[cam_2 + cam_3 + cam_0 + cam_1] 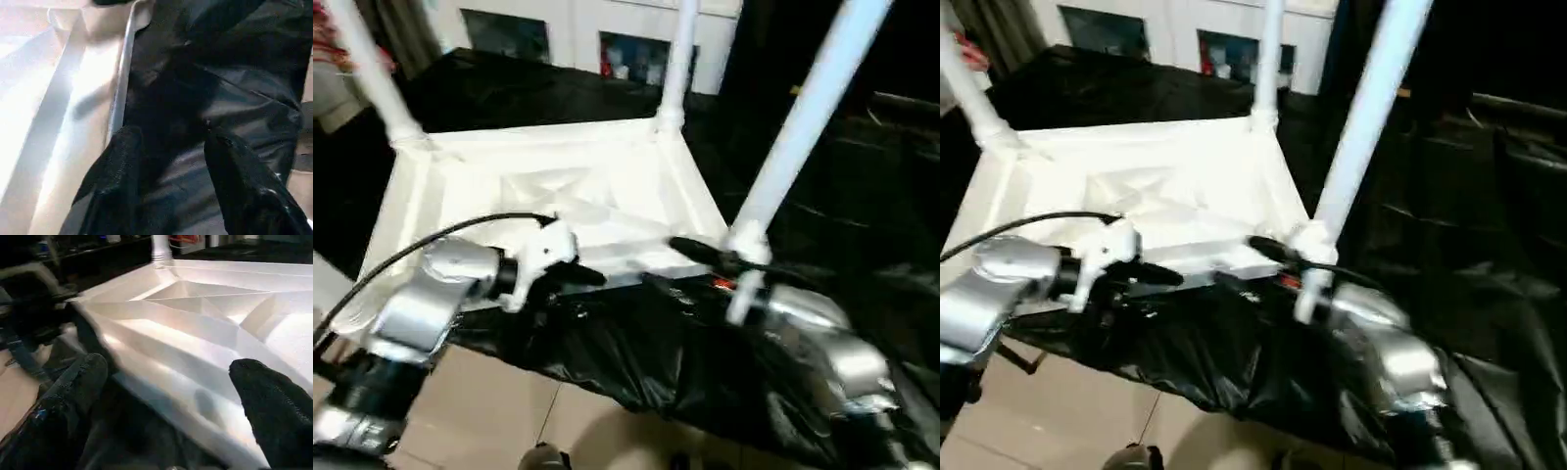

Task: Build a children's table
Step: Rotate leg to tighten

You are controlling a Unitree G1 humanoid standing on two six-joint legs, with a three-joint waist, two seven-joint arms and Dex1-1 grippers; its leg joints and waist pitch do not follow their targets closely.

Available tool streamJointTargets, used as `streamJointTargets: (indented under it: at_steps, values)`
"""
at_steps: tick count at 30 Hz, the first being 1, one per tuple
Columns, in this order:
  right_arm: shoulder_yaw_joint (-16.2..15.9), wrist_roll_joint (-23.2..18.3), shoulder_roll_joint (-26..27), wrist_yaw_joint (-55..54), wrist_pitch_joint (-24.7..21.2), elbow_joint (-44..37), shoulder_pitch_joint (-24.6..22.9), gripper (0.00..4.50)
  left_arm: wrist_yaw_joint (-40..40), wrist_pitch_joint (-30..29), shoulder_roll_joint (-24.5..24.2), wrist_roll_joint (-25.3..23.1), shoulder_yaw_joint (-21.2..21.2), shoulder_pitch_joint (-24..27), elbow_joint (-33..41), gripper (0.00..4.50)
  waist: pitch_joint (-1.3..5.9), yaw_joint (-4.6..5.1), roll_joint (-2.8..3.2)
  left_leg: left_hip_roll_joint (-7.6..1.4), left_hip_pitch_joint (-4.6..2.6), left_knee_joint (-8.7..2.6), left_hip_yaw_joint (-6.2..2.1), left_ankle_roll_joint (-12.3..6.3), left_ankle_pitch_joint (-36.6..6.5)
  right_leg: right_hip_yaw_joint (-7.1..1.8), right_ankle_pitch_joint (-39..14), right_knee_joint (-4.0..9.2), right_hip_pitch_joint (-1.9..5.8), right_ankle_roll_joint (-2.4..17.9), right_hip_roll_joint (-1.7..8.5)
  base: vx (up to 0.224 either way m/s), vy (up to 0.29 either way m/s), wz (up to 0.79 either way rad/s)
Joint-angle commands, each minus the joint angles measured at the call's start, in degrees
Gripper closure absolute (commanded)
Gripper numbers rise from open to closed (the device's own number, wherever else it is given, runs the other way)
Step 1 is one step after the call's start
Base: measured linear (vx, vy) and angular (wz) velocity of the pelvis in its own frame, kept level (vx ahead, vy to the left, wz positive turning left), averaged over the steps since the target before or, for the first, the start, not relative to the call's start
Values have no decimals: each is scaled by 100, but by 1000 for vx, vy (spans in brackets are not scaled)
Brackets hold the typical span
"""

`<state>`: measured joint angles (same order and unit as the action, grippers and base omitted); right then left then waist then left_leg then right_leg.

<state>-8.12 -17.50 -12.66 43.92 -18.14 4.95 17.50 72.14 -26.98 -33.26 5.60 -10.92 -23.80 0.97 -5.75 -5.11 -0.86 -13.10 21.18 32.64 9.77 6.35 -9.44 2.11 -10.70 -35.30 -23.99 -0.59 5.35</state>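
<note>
Left eye view has the table lying upside down on a black sheet that covers the counter, ribbed underside up. Three legs show standing in their corner sockets: far left, far right and near right. The near-left corner sits behind the left arm, so I cannot tell whether a leg is fitted there.

On the left, the left pincer hangs at the near edge of the tabletop, over the sheet; its fingers stand parted with nothing between them. If this arm swings wide it could catch the rim and drag the table along the slippery sheet, or snag the sheet itself and pull it towards the floor.

On the right, the right pincer is spread wide and empty, just beside the foot of the near-right leg, fingers pointing across the near rim. A sideways nudge here could lever that leg in its socket and tilt or loosen it. The broad, flat top makes the table steady in this pose, so a shove on a leg would sooner slide it than tip it.
</note>
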Motion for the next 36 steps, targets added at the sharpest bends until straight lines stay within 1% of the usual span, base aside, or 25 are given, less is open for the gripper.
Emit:
streamJointTargets:
  at_steps: [1, 2, 3, 4, 5, 6, 7, 8, 9, 10, 11, 12, 13, 14, 15, 16, 17, 19, 21, 25, 27, 29, 31, 34, 36]
  values:
    - [-43, 327, 173, -489, 152, 450, 241, 0, -19, -250, -60, 186, 116, 90, 310, 181, 454, 16, 33, 70, -66, -345, 112, -85, -833, -130, -614, 301, 274, 1319, 106, 0, 0, 0]
    - [-42, 385, 235, -604, 201, 580, 313, 0, -20, -283, -71, 204, 117, 113, 348, 176, 455, 33, 19, 84, -48, -354, 107, -39, -798, -131, -580, 295, 290, 1322, 101, 0, 0, 0]
    - [-7, 586, 463, -1065, 350, 1052, 577, 0, -37, -402, -118, 255, 93, 196, 481, 165, 473, 25, 27, 75, -75, -348, 108, 13, -796, -133, -533, 280, 268, 1342, 119, 0, 0, 0]
    - [30, 667, 570, -1303, 399, 1268, 699, 0, -58, -457, -144, 268, 58, 237, 541, 151, 451, 47, 21, 93, -52, -367, 109, 40, -839, -131, -619, 301, 273, 1326, 96, 0, 0, 0]
    - [59, 748, 659, -1522, 461, 1457, 806, 0, -75, -493, -157, 270, 17, 270, 578, 135, 477, 38, 17, 92, -74, -355, 110, 107, -851, -139, -577, 289, 282, 1280, 100, 0, 0, 0]
    - [149, 833, 817, -1930, 590, 1803, 996, 0, -149, -572, -130, 224, -65, 307, 600, 130, 481, 41, 2, 97, -65, -355, 111, 107, -815, -140, -505, 285, 296, 1260, 93, 0, 0, 0]
    - [174, 857, 864, -2051, 633, 1905, 1052, 0, -173, -594, -119, 209, -88, 319, 604, 130, 493, 39, 3, 96, -69, -349, 114, 121, -771, -141, -443, 270, 290, 1263, 101, 0, 0, 0]
    - [241, 1000, 993, -2532, 884, 2214, 1210, 0, -277, -634, -72, 124, -173, 338, 575, 120, 511, 31, 8, 108, -81, -340, 115, 123, -728, -139, -310, 258, 301, 1252, 82, 0, 0, 0]
    - [262, 1088, 1038, -2759, 1025, 2333, 1268, 0, -326, -638, -50, 78, -210, 340, 549, 107, 517, 34, 13, 113, -70, -332, 117, 138, -587, -139, -115, 235, 296, 1248, 77, 0, 0, 0]
    - [262, 1088, 1038, -2759, 1025, 2333, 1268, 0, -326, -638, -50, 78, -210, 340, 549, 96, 518, 29, 15, 121, -68, -331, 118, 146, -541, -135, -45, 234, 306, 1235, 62, 0, 0, 0]
    - [303, 1220, 1095, -3177, 1144, 2545, 1371, 0, -389, -637, -8, 7, -275, 345, 492, 90, 527, 28, -6, 124, -68, -318, 121, 124, -523, -138, 102, 222, 320, 1217, 54, 0, 0, 0]
    - [364, 1361, 1151, -3658, 1250, 2811, 1498, 0, -469, -652, 37, -56, -331, 352, 439, 77, 527, 31, -9, 135, -49, -324, 117, 161, -439, -135, 133, 219, 335, 1179, 55, 0, 0, 0]
    - [405, 1433, 1174, -3927, 1290, 2968, 1572, 0, -521, -671, 66, -88, -357, 352, 401, 67, 537, 35, -7, 140, -52, -320, 115, 191, -415, -134, 138, 207, 334, 1161, 57, 0, 0, 0]
    - [457, 1520, 1205, -4207, 1392, 3180, 1665, 0, -583, -703, 78, -105, -388, 362, 381, 58, 536, 44, -21, 148, -57, -315, 128, 223, -492, -139, 76, 217, 330, 1125, 54, 0, 0, 0]
    - [500, 1578, 1220, -4421, 1479, 3337, 1734, 0, -631, -710, 84, -126, -416, 371, 357, 50, 543, 34, -9, 147, -55, -314, 121, 242, -557, -140, 13, 212, 335, 1072, 61, 0, 0, 0]
    - [541, 1659, 1220, -4694, 1599, 3534, 1824, 0, -675, -716, 69, -161, -469, 386, 335, 50, 532, 40, -5, 151, -53, -313, 125, 248, -586, -141, -15, 219, 323, 1047, 54, 0, 0, 0]
    - [571, 1761, 1189, -4995, 1731, 3707, 1912, 0, -754, -659, 56, -252, -532, 404, 265, 42, 546, 41, -5, 154, -56, -304, 124, 255, -604, -144, 8, 211, 327, 1020, 51, 0, 0, 0]
    - [626, 1881, 1158, -5404, 2013, 4027, 2060, 0, -916, -618, 53, -350, -601, 412, 163, 13, 538, 33, -2, 156, -61, -296, 131, 242, -661, -145, 10, 210, 310, 993, 37, 0, 0, 0]
    - [667, 1997, 1089, -5710, 2249, 4261, 2180, 0, -1078, -561, 59, -473, -620, 389, 23, 7, 537, 26, -2, 158, -63, -295, 130, 249, -733, -139, -45, 210, 308, 961, 39, 0, 0, 0]
    - [732, 2070, 1015, -5981, 2375, 4500, 2288, 0, -1170, -498, 36, -547, -622, 375, -66, 2, 522, 29, -7, 153, -58, -302, 124, 262, -967, -138, -353, 231, 303, 904, 43, 0, 0, 0]
    - [887, 2040, 835, -6262, 2582, 4835, 2420, 0, -1340, -427, -3, -606, -586, 320, -180, 2, 516, 23, -21, 152, -66, -299, 130, 255, -1063, -142, -523, 247, 282, 885, 47, 0, 0, 0]
    - [945, 2032, 723, -6295, 2664, 4955, 2453, 0, -1439, -385, 5, -631, -551, 298, -248, 2, 514, 11, -24, 150, -78, -291, 139, 232, -1117, -145, -574, 254, 268, 893, 36, 0, 0, 0]
    - [986, 2039, 604, -6323, 2733, 5044, 2468, 0, -1546, -307, 33, -658, -520, 268, -313, 2, 521, -5, -23, 147, -71, -284, 137, 213, -1066, -142, -508, 243, 270, 894, 33, 0, 0, 0]
    - [1043, 2060, 440, -6333, 2814, 5137, 2470, 0, -1748, -230, 139, -677, -440, 173, -436, 2, 528, -11, -32, 159, -19, -273, 123, 207, -914, -129, -373, 216, 304, 882, 30, 0, 0, 0]
    - [1108, 2061, 279, -6346, 2893, 5245, 2484, 0, -1959, -160, 254, -692, -356, 66, -573, 2, 534, -7, -19, 158, -30, -258, 127, 210, -954, -126, -332, 218, 291, 908, 25, 0, 0, 0]
